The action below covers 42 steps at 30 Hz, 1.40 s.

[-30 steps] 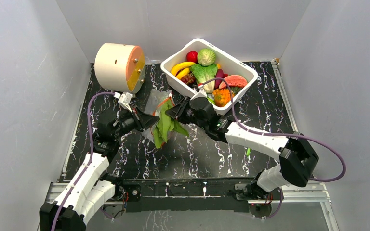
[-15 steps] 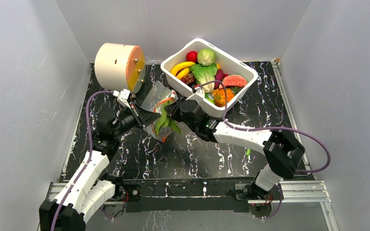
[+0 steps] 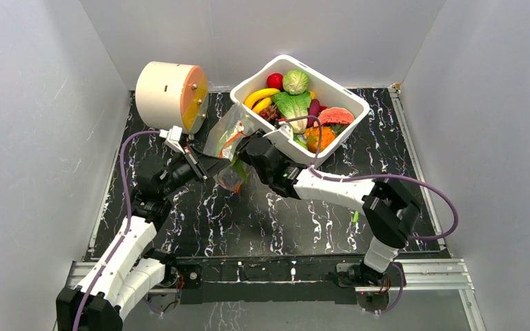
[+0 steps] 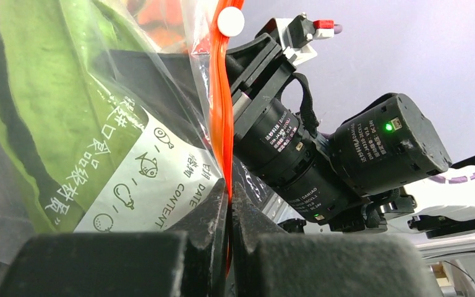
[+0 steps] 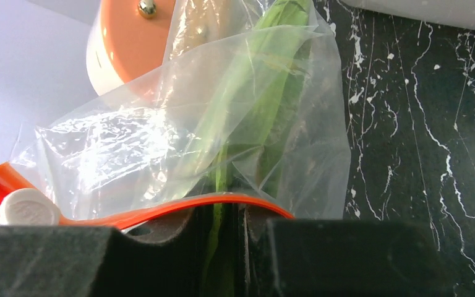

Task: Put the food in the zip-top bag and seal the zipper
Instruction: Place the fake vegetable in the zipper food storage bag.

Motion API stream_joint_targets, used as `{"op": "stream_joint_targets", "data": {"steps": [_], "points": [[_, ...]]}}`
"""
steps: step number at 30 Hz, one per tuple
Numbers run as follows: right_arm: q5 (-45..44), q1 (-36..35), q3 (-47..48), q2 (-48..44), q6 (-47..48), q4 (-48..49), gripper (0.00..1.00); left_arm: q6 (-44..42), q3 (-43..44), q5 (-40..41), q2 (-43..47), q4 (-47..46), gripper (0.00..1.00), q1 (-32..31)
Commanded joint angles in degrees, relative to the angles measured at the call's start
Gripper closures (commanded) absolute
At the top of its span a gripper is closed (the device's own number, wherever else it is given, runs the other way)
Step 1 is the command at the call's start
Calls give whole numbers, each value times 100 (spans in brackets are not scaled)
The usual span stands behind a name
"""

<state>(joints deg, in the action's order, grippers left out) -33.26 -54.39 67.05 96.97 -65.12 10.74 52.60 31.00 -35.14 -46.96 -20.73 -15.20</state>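
Note:
The clear zip-top bag (image 3: 226, 138) hangs between my grippers, above the table. My left gripper (image 3: 207, 166) is shut on its orange-red zipper (image 4: 221, 124), pinching the strip at the fingertips (image 4: 229, 197). A white slider (image 4: 231, 21) sits on the strip. My right gripper (image 3: 243, 154) is shut on a leafy green (image 5: 247, 124) at the bag's mouth; most of the leaf lies inside the bag (image 5: 185, 142), and the strip (image 5: 179, 207) arches over my fingers. The other food, such as a banana (image 3: 261, 96), a cabbage (image 3: 295, 81) and a watermelon slice (image 3: 337, 115), lies in the tub.
The white tub (image 3: 359, 103) stands at the back right, just behind my right gripper. The cream cylinder with an orange face (image 3: 172, 95) stands at the back left, close to the bag. Grey walls close in three sides.
My right gripper has moved away from me with the leafy green, carrying it into the bag. The bag has risen and swung towards the tub. The left gripper keeps its hold.

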Motion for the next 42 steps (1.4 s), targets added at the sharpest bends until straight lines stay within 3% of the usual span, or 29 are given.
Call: {"op": "stream_joint_targets", "data": {"steps": [1, 7, 10, 16, 20, 23, 25, 31, 32, 33, 34, 35, 37, 42], "points": [[-808, -129, 527, 88, -18, 97, 91, 315, 30, -129, 83, -299, 100, -37], [-685, -230, 396, -198, 419, -704, 65, 570, 182, 432, 126, -164, 100, -38], [76, -114, 308, -520, 833, -986, 57, 572, 172, 535, 93, -247, 100, -33], [1005, -58, 1131, -948, 2023, -2999, 51, 325, 270, 600, -23, -50, 100, -35], [1606, 12, 1269, -1331, 2336, -3676, 51, 76, 293, 639, -19, 127, 100, -31], [1777, 27, 1250, -1627, 2351, -4307, 52, -17, 276, 652, 22, 209, 100, -36], [2090, 110, 948, -1702, 2377, -4140, 53, -127, 241, 655, 43, 254, 100, -35], [2746, 492, 1093, -851, 2592, -3791, 61, -513, 239, 595, -34, 559, 100, -44], [2764, 556, 1314, -646, 2819, -3727, 68, -595, 259, 637, -15, 657, 100, -35], [2659, 581, 1614, -509, 2976, -3837, 84, -613, 290, 681, 9, 768, 100, -40], [2659, 586, 1800, -484, 3093, -3834, 93, -671, 326, 742, 31, 874, 100, -40], [2881, 566, 1755, -1038, 3168, -3357, 100, -1615, 1111, 1321, 39, 2182, 100, -39], [3188, 554, 822, -1631, 3006, -1897, 100, -2551, 1744, 2075, -196, 3364, 100, -36], [3182, 545, 232, -1759, 2538, -1508, 100, -2947, 1801, 2349, -295, 3801, 100, -41]]}}
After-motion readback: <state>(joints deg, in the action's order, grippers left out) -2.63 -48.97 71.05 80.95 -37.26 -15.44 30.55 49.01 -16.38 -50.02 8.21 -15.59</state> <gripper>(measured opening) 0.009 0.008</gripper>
